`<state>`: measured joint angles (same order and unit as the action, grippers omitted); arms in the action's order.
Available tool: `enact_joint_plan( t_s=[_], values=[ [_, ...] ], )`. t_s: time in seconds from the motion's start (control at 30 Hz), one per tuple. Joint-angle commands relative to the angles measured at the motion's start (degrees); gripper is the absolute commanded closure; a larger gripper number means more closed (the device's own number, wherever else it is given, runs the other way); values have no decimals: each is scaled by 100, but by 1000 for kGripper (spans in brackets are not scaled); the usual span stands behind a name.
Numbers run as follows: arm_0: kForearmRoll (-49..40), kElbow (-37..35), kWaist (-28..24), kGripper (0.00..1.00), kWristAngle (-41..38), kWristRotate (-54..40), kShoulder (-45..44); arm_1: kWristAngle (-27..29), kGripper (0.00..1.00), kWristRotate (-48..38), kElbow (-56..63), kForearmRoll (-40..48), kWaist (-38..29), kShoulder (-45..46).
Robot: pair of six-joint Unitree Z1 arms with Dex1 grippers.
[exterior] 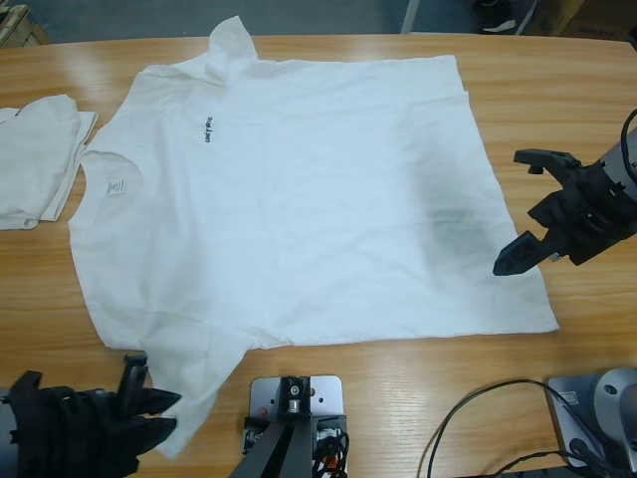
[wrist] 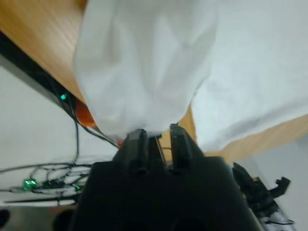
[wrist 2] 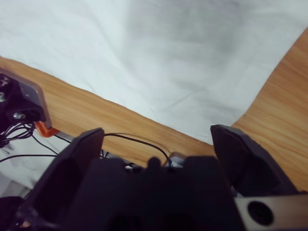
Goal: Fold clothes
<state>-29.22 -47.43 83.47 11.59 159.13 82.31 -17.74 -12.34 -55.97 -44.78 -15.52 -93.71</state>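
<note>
The plain white fabric shirt with small black chest lettering is lying flat across the wooden desk, collar pointing left and hem right, its near sleeve being pinched by the left pincer while the right pincer is hovering wide open, holding nothing, beside the hem.

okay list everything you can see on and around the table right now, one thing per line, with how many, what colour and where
T-shirt: one, white with small black chest lettering, spread flat across the middle of the table, collar toward the left.
Folded shirts: a small pile, white, at the table's left edge; exact count unclear.
Table: one, light wood, under everything.
Cables: several, black, at the near edge.
Left gripper: one, black, bottom-left corner of the high view, jaws pinched on the T-shirt's near sleeve.
Right gripper: one, black, at the right, jaws open over the T-shirt's hem end.
</note>
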Motion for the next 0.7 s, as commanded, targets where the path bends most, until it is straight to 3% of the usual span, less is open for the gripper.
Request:
enact_joint_plan(
  t_s=[0.03,0.13,0.33,0.57,0.63,0.7],
  values=[
    [-734,-205,933,84,313,-256,103,-144,81,38,-32,109,-130,-411],
    [-734,164,978,173,420,-109,-42,-151,82,38,-39,101,-148,-425],
    [-564,1061,978,199,698,-492,-131,-151,87,38,95,138,-153,-411],
    [1231,1977,978,248,763,-516,563,-151,87,47,65,189,-171,-580],
    [1349,1978,978,339,666,-595,658,-151,87,54,51,203,-169,-615],
    [1349,2019,966,345,590,-655,621,-151,87,56,51,220,-171,-652]
  ],
)
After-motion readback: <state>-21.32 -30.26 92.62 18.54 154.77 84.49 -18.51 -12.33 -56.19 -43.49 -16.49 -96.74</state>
